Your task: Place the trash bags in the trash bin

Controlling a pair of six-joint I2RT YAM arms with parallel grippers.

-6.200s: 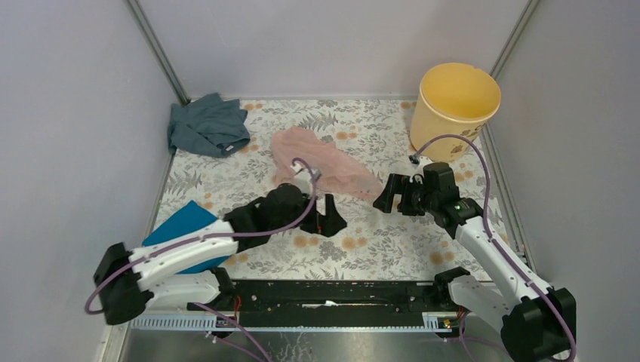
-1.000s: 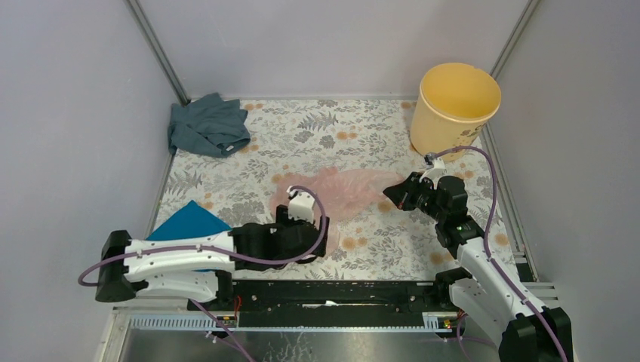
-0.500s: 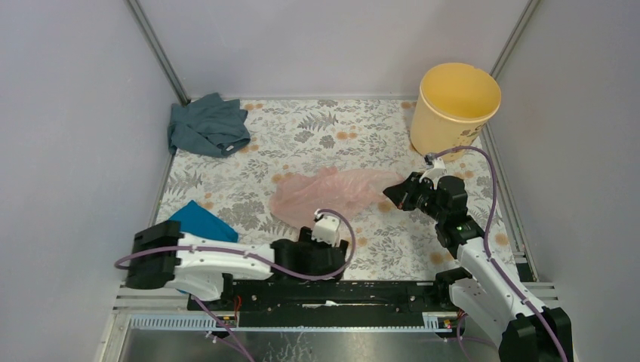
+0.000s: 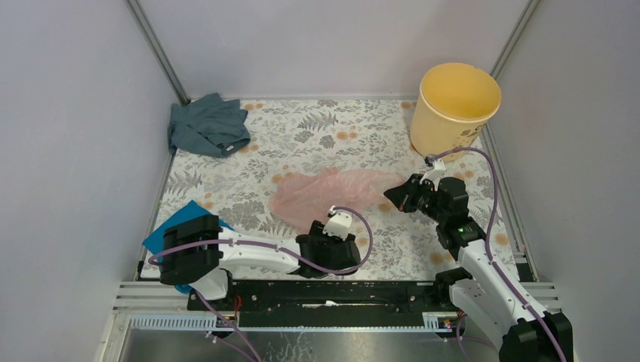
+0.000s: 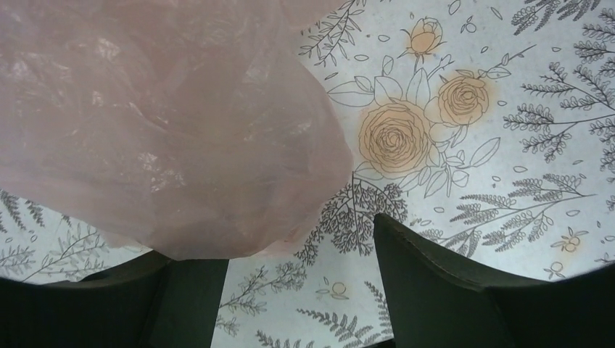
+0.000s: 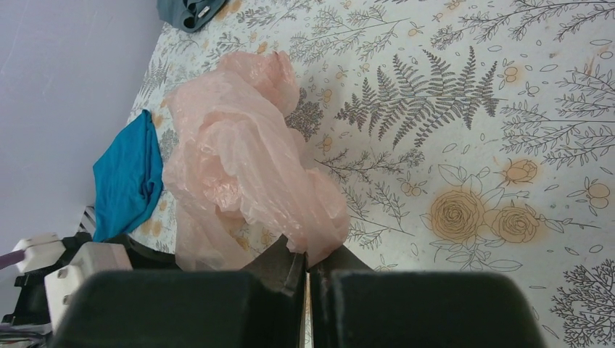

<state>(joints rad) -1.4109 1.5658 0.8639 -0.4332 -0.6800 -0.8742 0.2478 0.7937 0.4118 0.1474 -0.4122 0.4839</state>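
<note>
1. Right gripper [image 6: 306, 270]: the jaws are pressing together and pinching one end of the trash bag [image 6: 232, 167]. In the right wrist view the film is gathering in folds right up to the fingertips. The arm is reaching in over the right half of the table [image 4: 302, 136].

2. Left gripper [image 5: 290, 243]: the jaws are standing apart and pointing down at the table, with bare flower-printed cover showing between them. They are gripping nothing. In the left wrist view the bag's rounded edge is overlapping the tip of the finger [image 5: 185, 290] on the left of that view. Whether film and finger are touching cannot be told.

3. Trash bag: pale pink and translucent, it is lying crumpled on the middle of the table. It is stretching from the right gripper across to just beside the left wrist, and it is sitting outside the bin.

4. Trash bin [image 4: 453, 105]: the yellow-orange bucket is standing upright in the far right corner, well apart from the bag.

5. Grey-blue cloth [image 4: 207, 127]: it is lying bunched in the far left corner.

6. Teal cloth [image 4: 198, 219]: it is lying at the near left edge, partly under the left arm.
</note>
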